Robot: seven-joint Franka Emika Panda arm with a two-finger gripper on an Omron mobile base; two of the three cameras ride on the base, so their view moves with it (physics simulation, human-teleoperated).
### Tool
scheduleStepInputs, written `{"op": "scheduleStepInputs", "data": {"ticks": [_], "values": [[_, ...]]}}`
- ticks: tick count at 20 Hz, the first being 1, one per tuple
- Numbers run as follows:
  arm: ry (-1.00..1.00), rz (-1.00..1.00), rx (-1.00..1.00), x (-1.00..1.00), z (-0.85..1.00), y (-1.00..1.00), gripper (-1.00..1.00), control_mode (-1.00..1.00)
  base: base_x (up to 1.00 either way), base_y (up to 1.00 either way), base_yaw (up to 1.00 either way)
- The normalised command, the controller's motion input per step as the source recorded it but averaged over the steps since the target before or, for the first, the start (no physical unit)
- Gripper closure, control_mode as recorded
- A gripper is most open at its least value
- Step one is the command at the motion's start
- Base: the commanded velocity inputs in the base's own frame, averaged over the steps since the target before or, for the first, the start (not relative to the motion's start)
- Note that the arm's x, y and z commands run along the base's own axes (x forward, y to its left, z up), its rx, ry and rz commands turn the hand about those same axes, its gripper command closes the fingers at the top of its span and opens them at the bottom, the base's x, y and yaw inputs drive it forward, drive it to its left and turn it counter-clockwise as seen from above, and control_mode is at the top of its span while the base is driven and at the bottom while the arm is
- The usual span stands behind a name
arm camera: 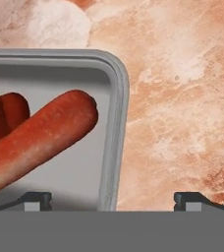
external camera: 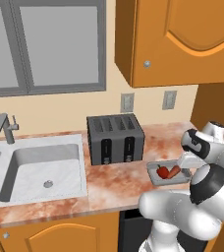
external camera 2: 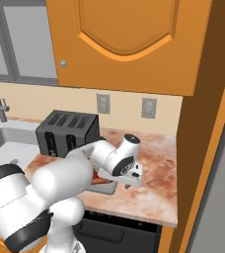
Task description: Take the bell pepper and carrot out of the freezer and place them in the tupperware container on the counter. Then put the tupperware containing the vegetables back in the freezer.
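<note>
- The pincer (arm camera: 112,199) hangs low over the bench (arm camera: 182,98), jaws wide apart and gripping nothing, straddling the tupperware container's (arm camera: 115,123) right rim.
- The carrot (arm camera: 45,135) lies inside it, against the bell pepper (arm camera: 3,115).
- A toaster (external camera: 115,139) stands left of the tray.

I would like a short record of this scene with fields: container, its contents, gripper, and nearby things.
container: tupperware container, on the counter, right of the toaster
contents: bell pepper and carrot, lying side by side inside
gripper: gripper open, holding nothing, its fingertips on either side of the container's rim
nearby: sink to the left of the toaster
task stage: vegetables are in; container not yet lifted
</note>
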Motion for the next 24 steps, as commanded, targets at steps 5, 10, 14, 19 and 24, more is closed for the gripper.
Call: {"op": "scheduleStepInputs", "data": {"ticks": [5,10,14,19,24], "values": [[0.01,0.04,0.04,0.09,-0.02,0.0,-1.0,-1.0,0.0,0.0,0.0],[0.04,0.02,0.05,0.31,-0.19,-0.01,-1.0,-1.0,0.0,0.0,0.0],[0.05,0.02,0.06,0.13,-0.42,-0.1,-1.0,-1.0,0.0,0.0,0.0],[0.01,0.02,0.04,0.0,-0.39,-0.06,-1.0,-1.0,0.0,0.0,0.0],[0.02,0.0,0.01,0.0,-0.29,0.0,1.0,-1.0,0.0,0.0,0.0]]}}
